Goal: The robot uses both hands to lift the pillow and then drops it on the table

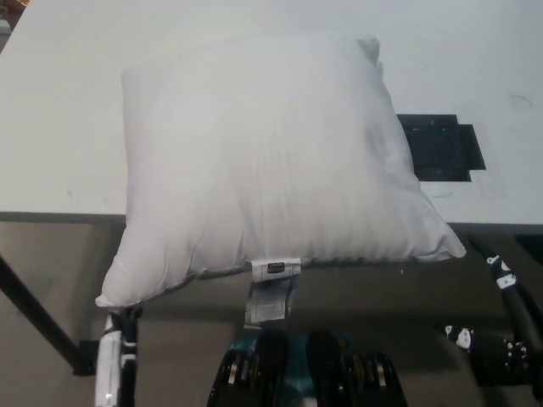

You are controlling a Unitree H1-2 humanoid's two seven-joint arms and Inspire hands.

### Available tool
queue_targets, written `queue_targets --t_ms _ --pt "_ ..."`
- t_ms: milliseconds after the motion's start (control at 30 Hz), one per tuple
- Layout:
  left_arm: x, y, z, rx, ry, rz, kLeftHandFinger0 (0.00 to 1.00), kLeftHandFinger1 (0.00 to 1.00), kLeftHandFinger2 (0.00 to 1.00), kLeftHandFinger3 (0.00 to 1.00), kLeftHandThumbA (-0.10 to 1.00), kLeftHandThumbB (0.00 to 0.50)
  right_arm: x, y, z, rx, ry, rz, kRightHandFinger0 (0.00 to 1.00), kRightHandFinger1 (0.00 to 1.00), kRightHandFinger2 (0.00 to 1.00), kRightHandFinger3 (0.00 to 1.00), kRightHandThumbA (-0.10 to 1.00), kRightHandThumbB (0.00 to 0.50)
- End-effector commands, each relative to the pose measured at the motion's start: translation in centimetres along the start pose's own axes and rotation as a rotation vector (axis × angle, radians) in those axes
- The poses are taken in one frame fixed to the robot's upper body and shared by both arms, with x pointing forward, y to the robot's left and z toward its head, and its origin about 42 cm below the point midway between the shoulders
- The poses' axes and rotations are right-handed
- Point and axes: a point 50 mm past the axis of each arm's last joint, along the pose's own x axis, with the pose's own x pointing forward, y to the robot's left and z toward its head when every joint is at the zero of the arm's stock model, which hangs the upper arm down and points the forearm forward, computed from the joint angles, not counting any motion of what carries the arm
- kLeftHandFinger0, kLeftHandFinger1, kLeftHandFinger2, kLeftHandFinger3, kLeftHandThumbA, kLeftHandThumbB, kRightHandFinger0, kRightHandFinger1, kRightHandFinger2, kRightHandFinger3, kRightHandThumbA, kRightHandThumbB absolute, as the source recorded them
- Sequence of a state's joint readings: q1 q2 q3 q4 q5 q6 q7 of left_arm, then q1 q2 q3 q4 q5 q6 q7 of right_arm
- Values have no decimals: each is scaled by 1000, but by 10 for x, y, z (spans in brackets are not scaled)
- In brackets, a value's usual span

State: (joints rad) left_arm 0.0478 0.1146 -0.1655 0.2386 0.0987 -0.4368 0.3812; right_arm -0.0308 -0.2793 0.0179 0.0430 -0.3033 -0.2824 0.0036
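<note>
Pillow [271, 161] flat on the white tabletop [68, 110].
Its near edge hangs over the side. The white left robot hand [114, 360] sits under the near left corner, the black right robot hand [492, 352] low down; cannot tell if either is open.

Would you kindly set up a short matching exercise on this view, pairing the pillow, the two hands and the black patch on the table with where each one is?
Column one:
1. pillow
2. left hand
3. right hand
4. black patch

Column two:
A. low at the picture's right, below the table edge, clear of the pillow
B. flat on the table, beside the pillow's right edge
C. on the table, its near edge overhanging
D. just under the pillow's near left corner

Pairs: 1-C, 2-D, 3-A, 4-B
</note>
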Motion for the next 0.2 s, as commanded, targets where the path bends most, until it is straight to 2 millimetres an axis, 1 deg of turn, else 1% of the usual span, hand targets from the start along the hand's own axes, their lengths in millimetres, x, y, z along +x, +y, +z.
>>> queue_targets --t_ms 0,100,167 --pt "5 -1 6 42 -76 27 1000 1000 1000 1000 1000 109 8 -18 10 -55 -93 -43 1000 1000 1000 1000 1000 161" --pt "5 -4 7 31 -78 26 1000 1000 1000 1000 1000 104 2 -19 9 -67 -90 -48 1000 1000 1000 1000 1000 164" --pt "4 -5 7 54 -89 20 1000 1000 1000 1000 1000 109 0 -20 9 -72 -88 -48 1000 1000 1000 1000 1000 163"
